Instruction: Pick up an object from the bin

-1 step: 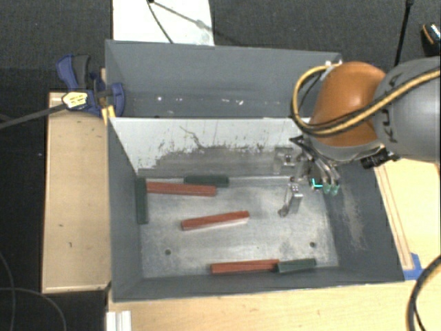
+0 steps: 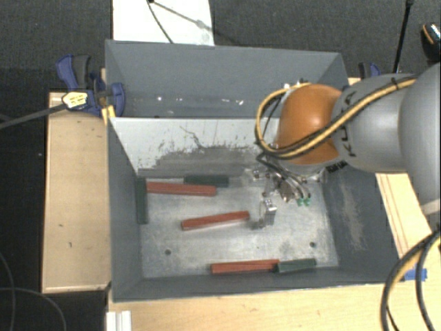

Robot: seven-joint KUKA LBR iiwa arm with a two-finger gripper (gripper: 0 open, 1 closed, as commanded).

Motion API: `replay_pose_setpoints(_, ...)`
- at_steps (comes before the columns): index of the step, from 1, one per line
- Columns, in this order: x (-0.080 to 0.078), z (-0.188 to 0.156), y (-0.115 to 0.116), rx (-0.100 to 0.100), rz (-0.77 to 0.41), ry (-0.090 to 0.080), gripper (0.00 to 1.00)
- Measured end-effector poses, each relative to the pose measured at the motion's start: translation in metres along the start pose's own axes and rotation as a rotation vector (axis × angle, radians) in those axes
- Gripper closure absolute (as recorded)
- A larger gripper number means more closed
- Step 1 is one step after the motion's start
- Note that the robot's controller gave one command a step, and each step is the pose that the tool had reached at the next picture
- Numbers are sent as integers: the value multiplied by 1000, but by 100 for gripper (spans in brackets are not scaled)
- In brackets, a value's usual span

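A: Hand (image 2: 265,216) position?
B: Low in the bin (image 2: 124,205), just beside the right end of the middle red-brown stick (image 2: 215,221).
A: Spread or pressed together?
B: Cannot tell; too cluttered below the orange wrist cover (image 2: 306,119).

1. The grey metal bin (image 2: 127,254) holds six long, thin bars lying flat on its floor.
2. The arm (image 2: 393,126) reaches in from the right, with cables looped round its orange cover (image 2: 306,119). The gripper (image 2: 264,214) hangs low over the middle-right of the floor.
3. Nearest to it is the middle red bar (image 2: 215,221) — slightly tilted, its right end just beside the gripper; whether they touch cannot be told.
4. Toward the back left lie the long red bar (image 2: 180,189) and the dark green bar (image 2: 207,181), close alongside each other.
5. The dark bar (image 2: 140,202) lies along the left wall.
6. By the front wall, the front red bar (image 2: 244,267) and the short green piece (image 2: 296,265) lie end to end — nearly in one line.
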State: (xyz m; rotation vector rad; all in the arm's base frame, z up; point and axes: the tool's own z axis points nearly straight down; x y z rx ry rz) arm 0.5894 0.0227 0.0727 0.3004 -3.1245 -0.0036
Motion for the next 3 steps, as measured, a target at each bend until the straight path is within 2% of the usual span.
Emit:
replay_pose_setpoints(1,45,3,70,-2,99,1,0)
replay_pose_setpoints(2,43,3,65,2,103,-3,100)
replay_pose_setpoints(3,41,-145,70,1,132,-13,100)
